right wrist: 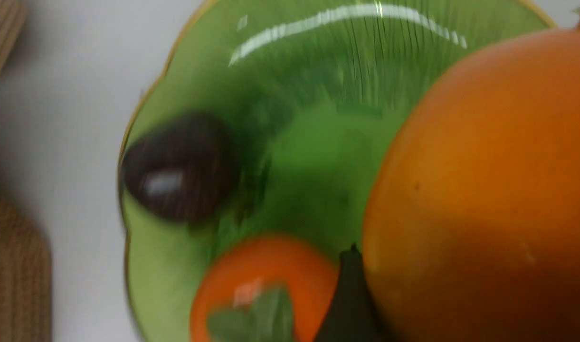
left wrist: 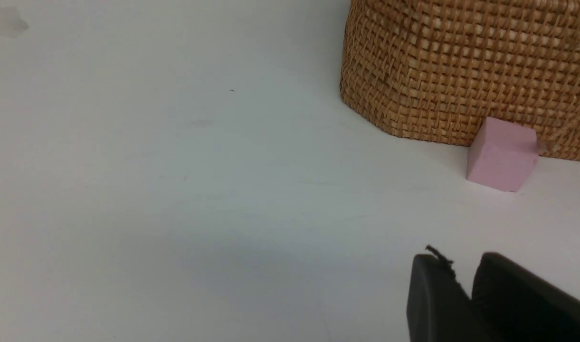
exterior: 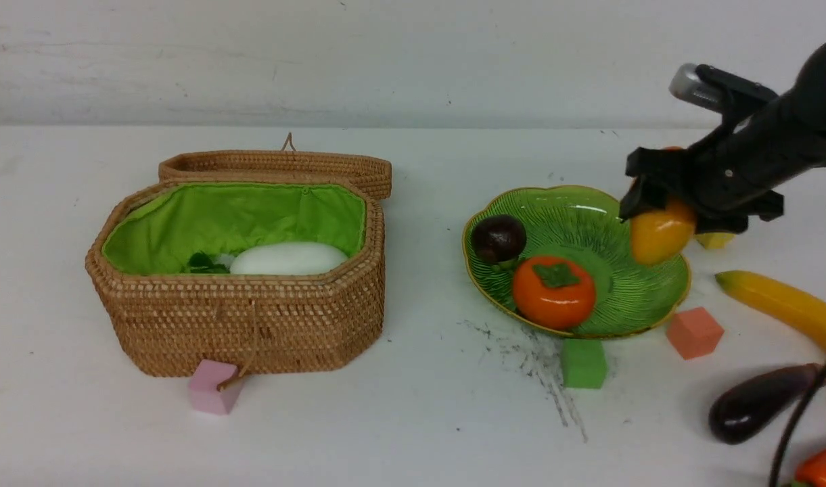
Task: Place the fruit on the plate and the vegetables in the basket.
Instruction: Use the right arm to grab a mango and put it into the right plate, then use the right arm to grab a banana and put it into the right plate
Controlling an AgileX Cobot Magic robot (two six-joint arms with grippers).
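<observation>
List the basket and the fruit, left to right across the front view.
basket → mangosteen → persimmon → mango → banana

mango (exterior: 659, 233) held at plate (exterior: 588, 210) right rim | radish (exterior: 287, 259) in basket (exterior: 250, 318)

Front camera looks forward across the bench (exterior: 419, 433). Left wrist camera sits low by the basket (left wrist: 461, 71); the right, close above the plate (right wrist: 294, 61).
</observation>
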